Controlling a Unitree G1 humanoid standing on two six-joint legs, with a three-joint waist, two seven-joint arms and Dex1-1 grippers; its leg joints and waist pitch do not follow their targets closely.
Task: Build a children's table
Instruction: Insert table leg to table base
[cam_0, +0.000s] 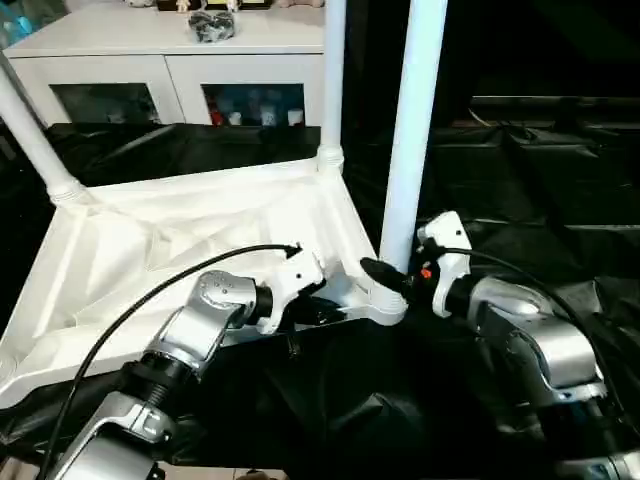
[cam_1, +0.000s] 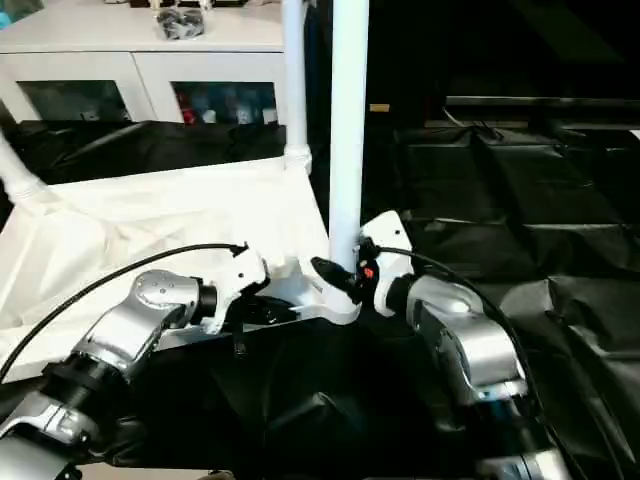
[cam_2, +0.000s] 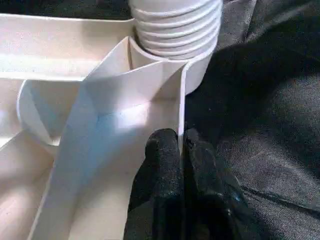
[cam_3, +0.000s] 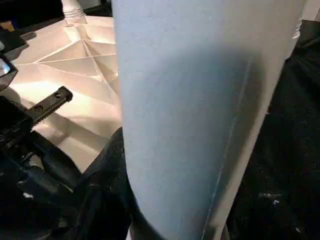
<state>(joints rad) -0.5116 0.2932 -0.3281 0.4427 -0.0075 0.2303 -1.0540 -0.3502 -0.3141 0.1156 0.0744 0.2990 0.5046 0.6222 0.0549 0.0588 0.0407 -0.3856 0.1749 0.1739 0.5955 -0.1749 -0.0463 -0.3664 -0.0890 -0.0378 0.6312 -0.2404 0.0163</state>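
The white tabletop (cam_0: 150, 250) lies upside down on black cloth, ribbed underside up. Three white legs stand in its corner sockets: one at the far left (cam_0: 30, 130), one at the back (cam_0: 332, 80), and one at the near right corner (cam_0: 410, 130). My right gripper (cam_0: 390, 275) is shut on the base of that near leg (cam_3: 200, 110), just above the socket (cam_0: 385, 305). My left gripper (cam_2: 181, 150) is shut on the thin rim wall of the tabletop (cam_2: 125, 90) beside the same socket, where the leg's threaded end (cam_2: 175, 25) sits.
A white cabinet with glass doors (cam_0: 170, 60) stands behind the tabletop, with small objects on top. Black cloth (cam_0: 520, 180) covers the surface to the right and in front. My left arm's black cable (cam_0: 150, 295) loops over the tabletop.
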